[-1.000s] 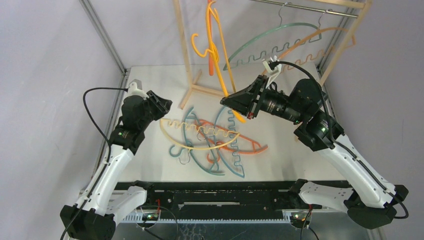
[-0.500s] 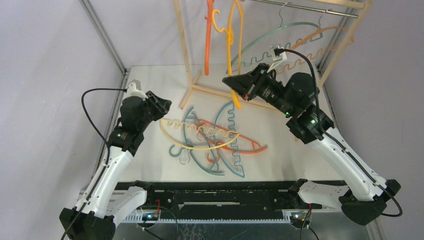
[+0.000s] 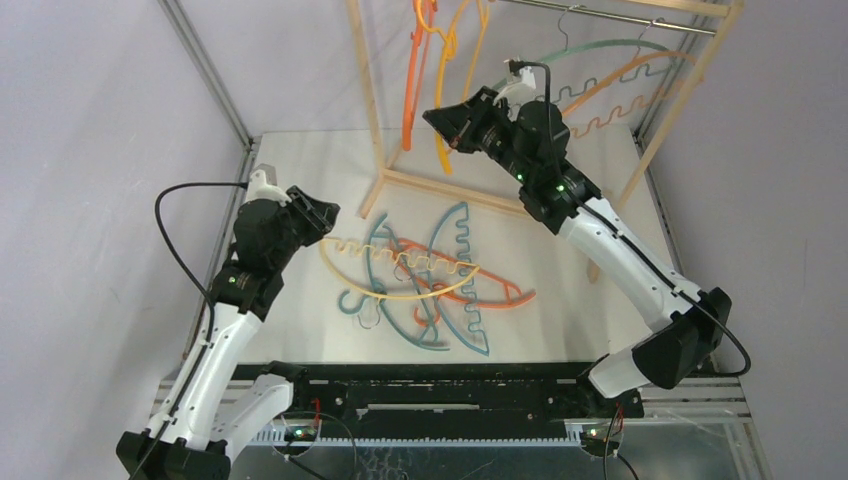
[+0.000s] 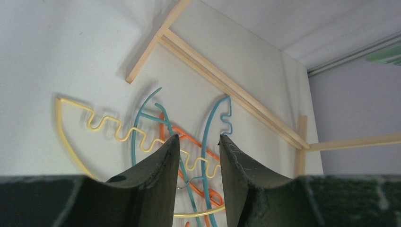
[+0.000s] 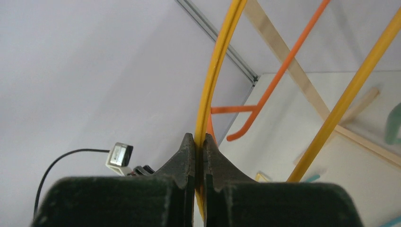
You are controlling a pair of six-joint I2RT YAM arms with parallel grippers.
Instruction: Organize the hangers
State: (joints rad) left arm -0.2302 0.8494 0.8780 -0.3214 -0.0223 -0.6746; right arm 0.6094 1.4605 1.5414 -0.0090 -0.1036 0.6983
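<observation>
My right gripper (image 3: pixel 433 114) is raised near the rack top and shut on a yellow hanger (image 3: pixel 441 157); in the right wrist view the gripper (image 5: pixel 199 138) pinches that hanger's thin yellow arm (image 5: pixel 220 56). An orange hanger (image 3: pixel 409 95) dangles beside it and also shows in the right wrist view (image 5: pixel 283 66). A teal hanger (image 3: pixel 585 48) and an orange one (image 3: pixel 640 68) hang on the metal rod (image 3: pixel 620 16). Several hangers lie piled on the table, a yellow wavy one (image 3: pixel 400 265) on top of teal (image 3: pixel 445 322) and orange (image 3: pixel 505 292). My left gripper (image 3: pixel 326 214) is open and empty above the pile's left end (image 4: pixel 101 124).
The pale wooden rack frame has an upright (image 3: pixel 365 90) at the back left, a base bar (image 3: pixel 450 190) across the table and a slanted post (image 3: pixel 690 80) at the right. A metal cage post (image 3: pixel 205 70) stands at the left.
My right arm has moved the yellow hanger back-left, from over the table to near the rod; the orange hanger swung with it. My left arm has barely moved.
</observation>
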